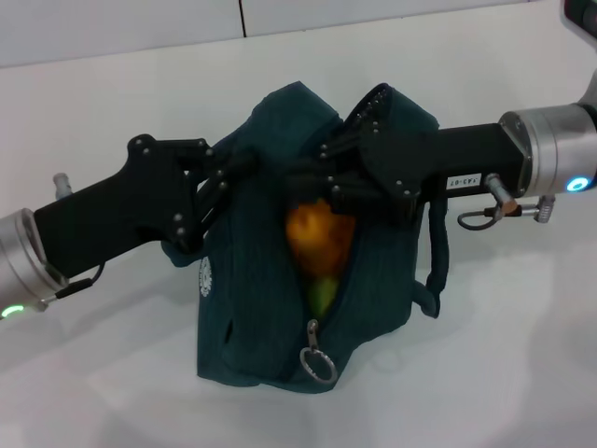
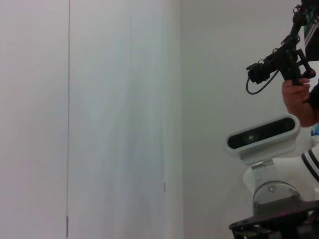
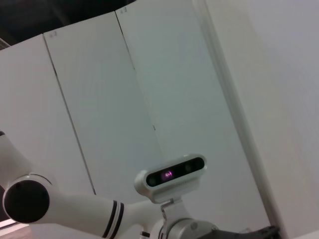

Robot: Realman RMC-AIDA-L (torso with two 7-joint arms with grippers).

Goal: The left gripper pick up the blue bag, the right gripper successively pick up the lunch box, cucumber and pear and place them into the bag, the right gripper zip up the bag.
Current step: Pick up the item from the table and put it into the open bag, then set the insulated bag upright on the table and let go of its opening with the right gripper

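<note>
From the head view, I am seeing the bag [image 1: 270, 308] standing on the white tabletop [image 1: 504, 364] with its top zipper open. The left end effector [image 1: 244, 166] is reaching in from the left, fingers clamped on the bag's upper left edge. The right end effector [image 1: 328, 180] is hanging over the opening, fingers close together just above the pear [image 1: 319, 235]; whether they are gripping anything I cannot tell. Something green is showing below the pear. The zipper ring [image 1: 317, 362] is hanging at the near end, below both end effectors.

The left wrist view is showing a wall and the right arm's wrist camera [image 2: 263, 133].

The right wrist view is showing wall panels and the left arm's wrist camera [image 3: 172, 175].
</note>
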